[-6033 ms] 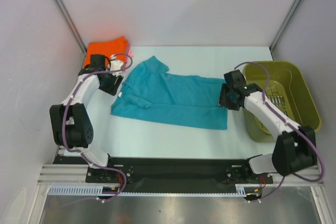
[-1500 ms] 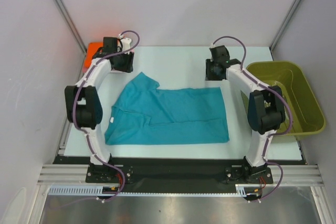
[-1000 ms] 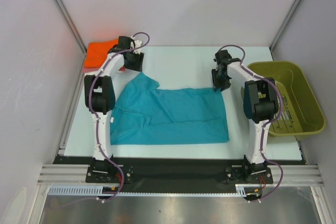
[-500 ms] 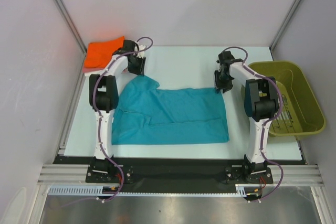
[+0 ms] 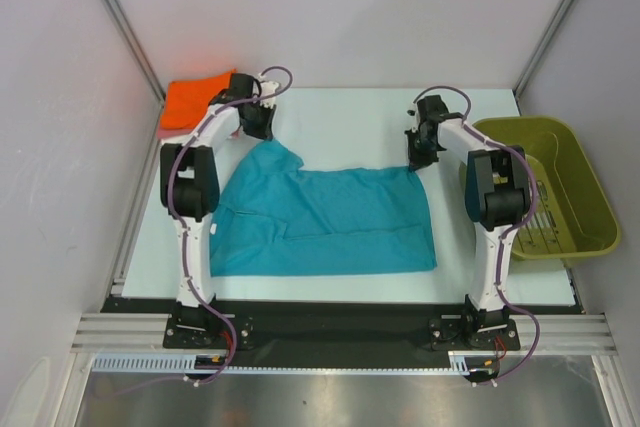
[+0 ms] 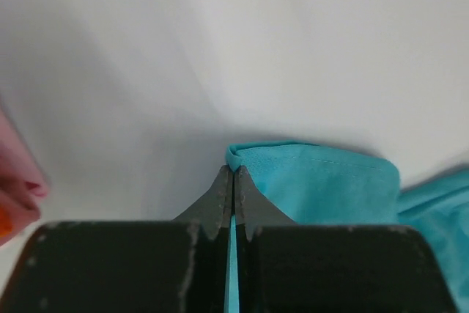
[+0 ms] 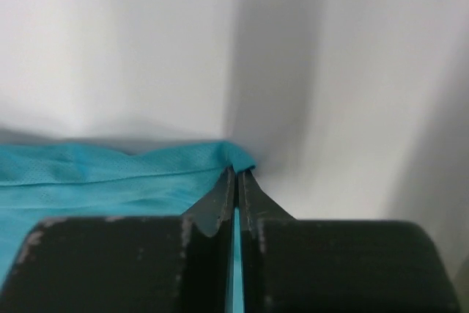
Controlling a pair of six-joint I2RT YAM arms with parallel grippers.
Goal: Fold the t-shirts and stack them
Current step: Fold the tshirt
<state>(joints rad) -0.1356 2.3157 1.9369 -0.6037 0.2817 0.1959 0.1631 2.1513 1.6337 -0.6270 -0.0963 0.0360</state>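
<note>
2 white arms with black joints, looping purple cables, dark toothed fingers.

White worktop. Spread flat across middle: teal t-shirt, collar end to left. At far-left corner: folded orange t-shirt. At right edge: olive basket.

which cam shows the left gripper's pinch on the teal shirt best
Left wrist: the left gripper is shut on a fold of the teal shirt, close up. Top external shows it small, from above; right wrist misses it.
</note>
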